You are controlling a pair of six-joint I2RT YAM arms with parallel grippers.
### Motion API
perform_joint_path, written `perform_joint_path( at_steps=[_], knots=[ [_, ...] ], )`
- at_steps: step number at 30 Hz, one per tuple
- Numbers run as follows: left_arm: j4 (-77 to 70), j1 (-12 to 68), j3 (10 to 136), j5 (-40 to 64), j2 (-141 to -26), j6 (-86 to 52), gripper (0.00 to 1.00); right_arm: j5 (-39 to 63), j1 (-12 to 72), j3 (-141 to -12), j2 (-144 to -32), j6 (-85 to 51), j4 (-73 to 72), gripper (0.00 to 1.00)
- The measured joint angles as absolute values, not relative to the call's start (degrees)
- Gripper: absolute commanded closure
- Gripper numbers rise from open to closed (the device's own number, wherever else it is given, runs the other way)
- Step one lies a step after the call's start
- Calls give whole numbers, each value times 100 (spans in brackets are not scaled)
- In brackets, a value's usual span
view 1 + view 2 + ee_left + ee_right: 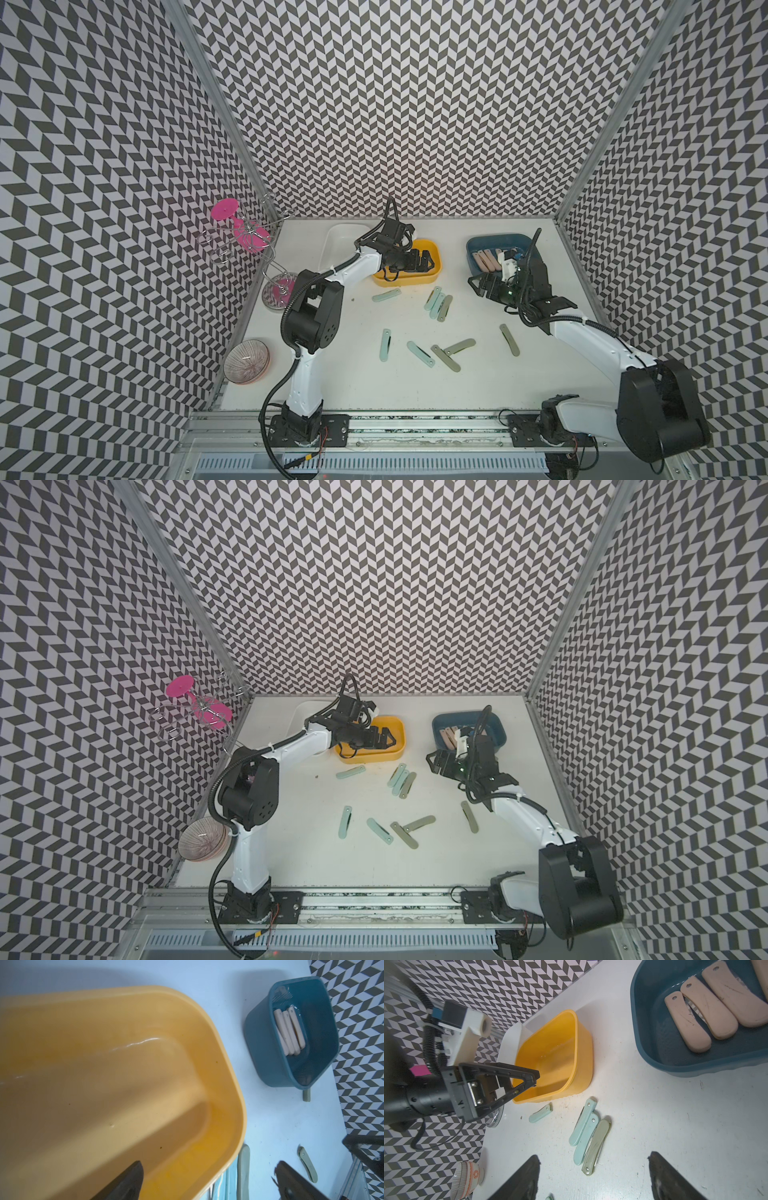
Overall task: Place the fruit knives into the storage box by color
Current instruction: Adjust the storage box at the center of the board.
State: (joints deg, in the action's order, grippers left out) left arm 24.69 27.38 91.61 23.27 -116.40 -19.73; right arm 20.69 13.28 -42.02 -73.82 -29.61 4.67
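Note:
Peach-pink fruit knives lie side by side in the blue storage box, also seen in the right wrist view. Mint and grey-green knives are scattered on the white table: a cluster of three, a single mint one, and several nearer the front. My left gripper hangs open over the yellow box, whose visible inside is bare. At the front left corner of the blue box, my right gripper is open and empty, just short of the cluster.
A white box sits behind the left arm. At the left edge are a wire rack with a pink glass, its round base and a striped bowl. Patterned walls close three sides.

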Motion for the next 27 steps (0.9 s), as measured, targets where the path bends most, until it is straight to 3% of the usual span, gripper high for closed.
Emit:
perform_joint_path(
  at_steps=[6,15,27],
  knots=[
    [2351,2493,8868,1597,-11000,-2102,0,2016,1328,-4364,-7387,-2932,491,19],
    [1911,1907,6783,939,-9515,-2484,0,1892,1328,-4598,-7417,-2801,626,16],
    [1553,1855,6554,926,-10027,-2552,0,1747,1164,-4915,-7476,-2639,836,15]
  ],
)
